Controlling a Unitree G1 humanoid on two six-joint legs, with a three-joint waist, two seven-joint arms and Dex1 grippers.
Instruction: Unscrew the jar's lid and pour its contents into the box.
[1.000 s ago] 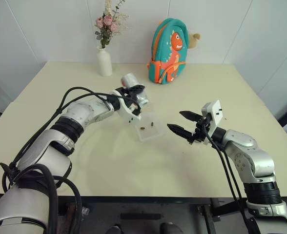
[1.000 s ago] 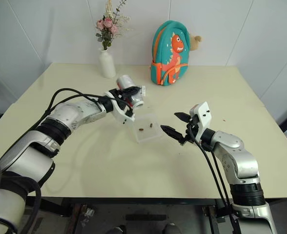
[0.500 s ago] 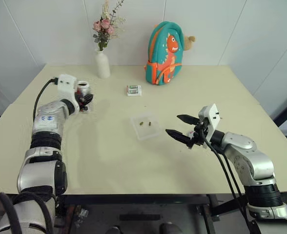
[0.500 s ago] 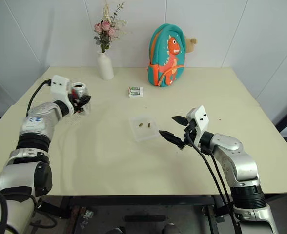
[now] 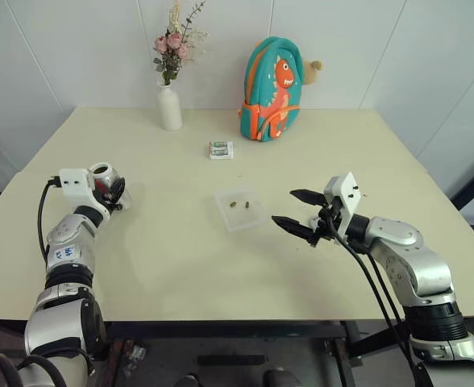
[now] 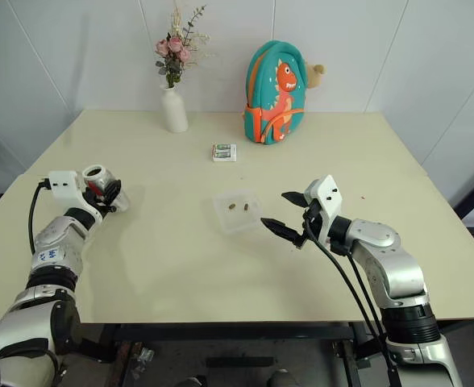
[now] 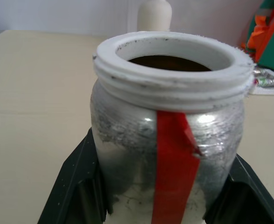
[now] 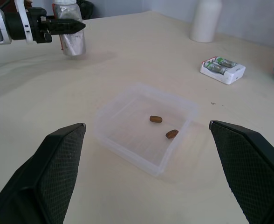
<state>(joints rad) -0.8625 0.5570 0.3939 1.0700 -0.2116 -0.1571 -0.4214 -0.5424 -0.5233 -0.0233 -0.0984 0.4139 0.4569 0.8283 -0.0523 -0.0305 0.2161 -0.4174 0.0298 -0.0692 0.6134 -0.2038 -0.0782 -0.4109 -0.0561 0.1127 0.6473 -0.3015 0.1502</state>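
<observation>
I am looking down on a pale cream table (image 5: 180, 266) set against a white panelled wall. At the far left edge of the table my left gripper (image 5: 113, 192) has the jar (image 5: 102, 179) between its 2 black fingers; the jar is held roughly upright just above the tabletop with its mouth open and no lid on it. In the left wrist view the jar (image 7: 169, 140) sits snug between the 2 fingers (image 7: 76, 186), silvery with a red strip down its side and a white threaded rim. A second ago this arm was stretched to the middle of the table with the jar tipped over the box; half a second ago it had already swung out to the left, and now it has drawn further back toward me.

At the back stands a white vase (image 5: 169, 109) with pink flowers, then a small white-and-green packet (image 5: 221, 150) lying flat, then a teal dinosaur backpack (image 5: 273, 89).

The box (image 5: 239, 208), clear and shallow, rests mid-table where it was, and the contents (image 8: 163, 126), 2 small brown pieces, lie inside it.

Just to the right of the box my right gripper (image 5: 297, 211) hovers with its jaws spread wide and nothing in them, in the same spot as before.
</observation>
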